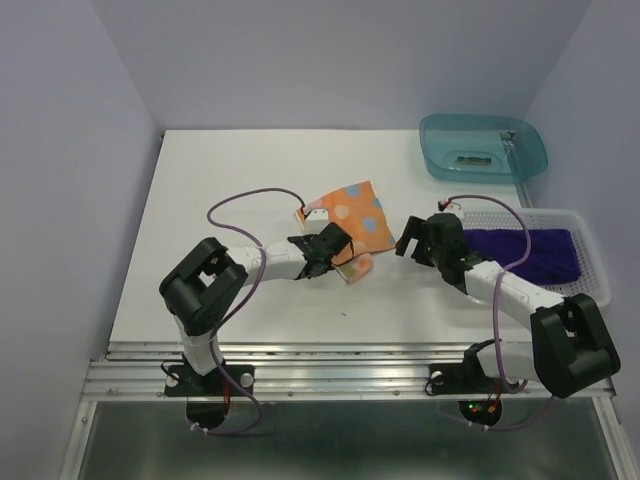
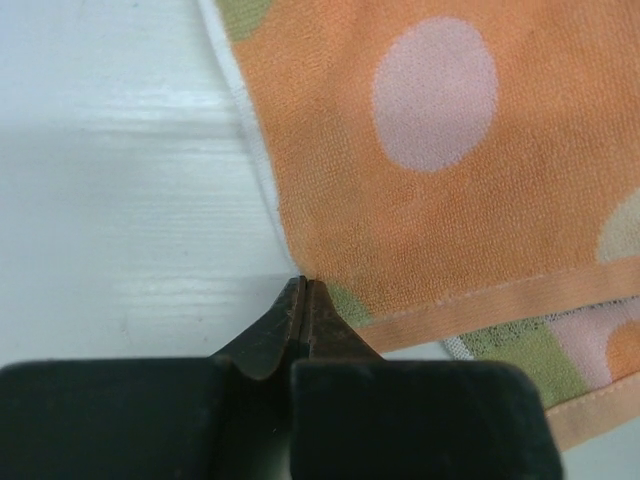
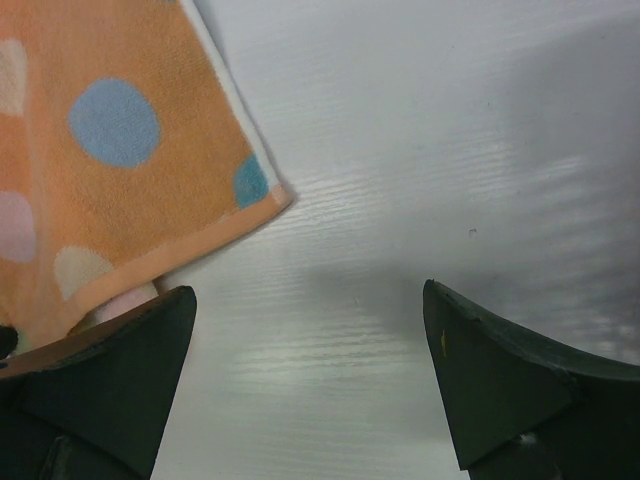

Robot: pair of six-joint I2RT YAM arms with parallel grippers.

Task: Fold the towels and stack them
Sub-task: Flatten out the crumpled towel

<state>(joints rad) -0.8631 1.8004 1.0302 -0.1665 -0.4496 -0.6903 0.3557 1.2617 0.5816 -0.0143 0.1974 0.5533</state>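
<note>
Left wrist view shows the left claw (image 2: pixel 303 290) pinched shut at the edge of the orange dotted cloth towel (image 2: pixel 450 220), the right wrist view the right claw (image 3: pixel 310 385) gaping wide.

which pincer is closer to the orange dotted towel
Left. The left pincer is shut right at a corner of the orange dotted towel, tips against its edge. The right pincer hangs open over the table, just beside another corner of it.
</note>
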